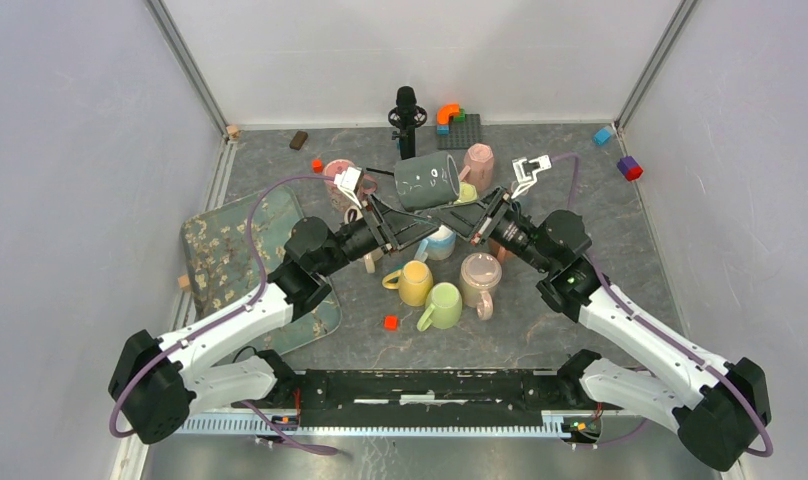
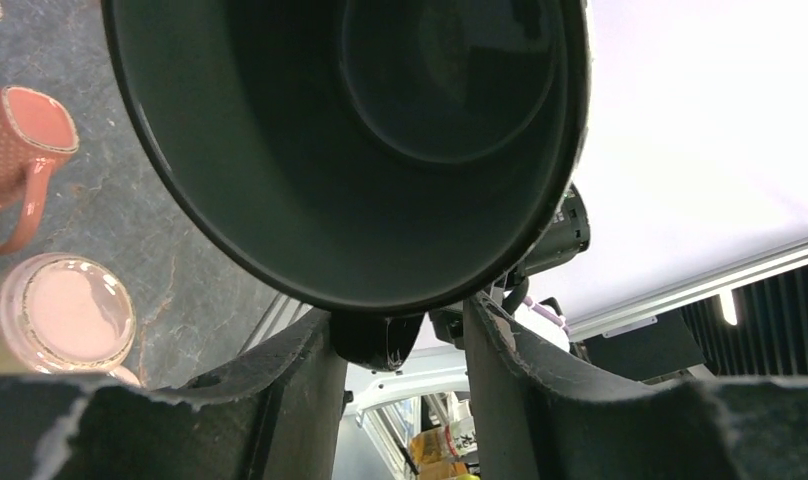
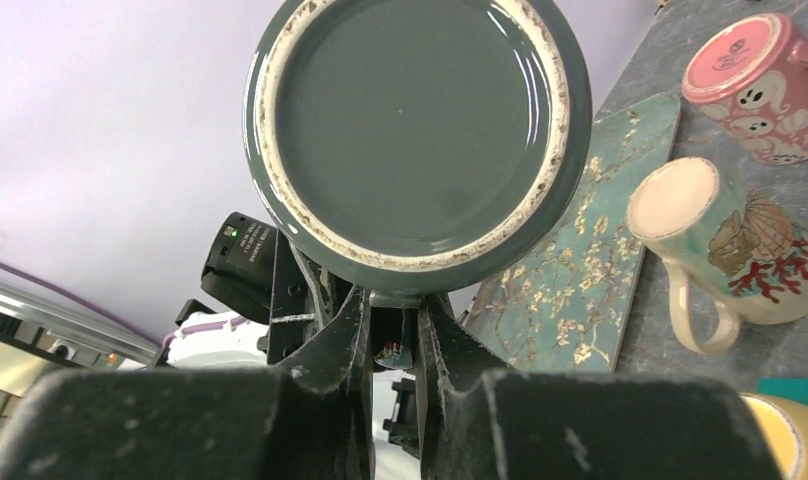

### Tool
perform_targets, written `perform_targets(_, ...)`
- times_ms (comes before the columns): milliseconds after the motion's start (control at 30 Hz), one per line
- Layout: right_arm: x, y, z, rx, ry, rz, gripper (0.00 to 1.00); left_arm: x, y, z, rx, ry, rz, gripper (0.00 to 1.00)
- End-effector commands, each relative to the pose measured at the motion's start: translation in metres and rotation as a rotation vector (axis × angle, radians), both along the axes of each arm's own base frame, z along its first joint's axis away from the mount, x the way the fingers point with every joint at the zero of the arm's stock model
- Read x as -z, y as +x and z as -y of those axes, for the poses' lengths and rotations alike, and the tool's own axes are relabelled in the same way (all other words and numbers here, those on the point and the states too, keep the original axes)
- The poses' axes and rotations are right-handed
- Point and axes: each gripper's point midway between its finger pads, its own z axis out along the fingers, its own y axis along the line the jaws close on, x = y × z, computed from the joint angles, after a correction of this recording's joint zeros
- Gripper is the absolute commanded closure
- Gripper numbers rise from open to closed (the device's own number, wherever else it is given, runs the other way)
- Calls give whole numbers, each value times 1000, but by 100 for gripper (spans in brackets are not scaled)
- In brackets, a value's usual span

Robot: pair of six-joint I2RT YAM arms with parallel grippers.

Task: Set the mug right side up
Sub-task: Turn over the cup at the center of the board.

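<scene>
the left gripper (image 2: 398,342) is straddling the dark green mug's (image 1: 427,180) handle (image 2: 372,350), jaws half-wide, with a gap on one side. the mug is hanging tilted on its side in the air above a cluster of mugs (image 1: 443,305). the right gripper (image 3: 392,335) is clamping it tightly from the base side.

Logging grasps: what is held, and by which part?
The dark grey mug, lifted on its side, is gripped at its handle by the right end effector. The left end effector brackets the handle too, not visibly clamped.
</scene>
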Motion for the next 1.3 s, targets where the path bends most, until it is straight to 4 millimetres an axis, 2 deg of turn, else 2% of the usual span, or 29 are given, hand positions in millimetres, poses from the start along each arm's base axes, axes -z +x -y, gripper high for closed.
perform_targets(0, -44, -16, 1, -60, 145, 114, 100, -36, -7, -2, 32, -99, 60, 49)
perform_targets(367, -34, -20, -3, -99, 161, 85, 100, -39, -9, -4, 37, -103, 73, 61)
perform_targets(833, -36, -24, -10, -151, 157, 89, 100, -43, -17, -18, 48, -53, 109, 61)
perform_targets(1100, -37, -26, -12, -162, 157, 92, 100, -41, -9, -21, 5, -24, 100, 71)
perform_targets(1267, -28, -31, -18, -174, 146, 83, 100, -45, -1, -25, -46, -37, 99, 83)
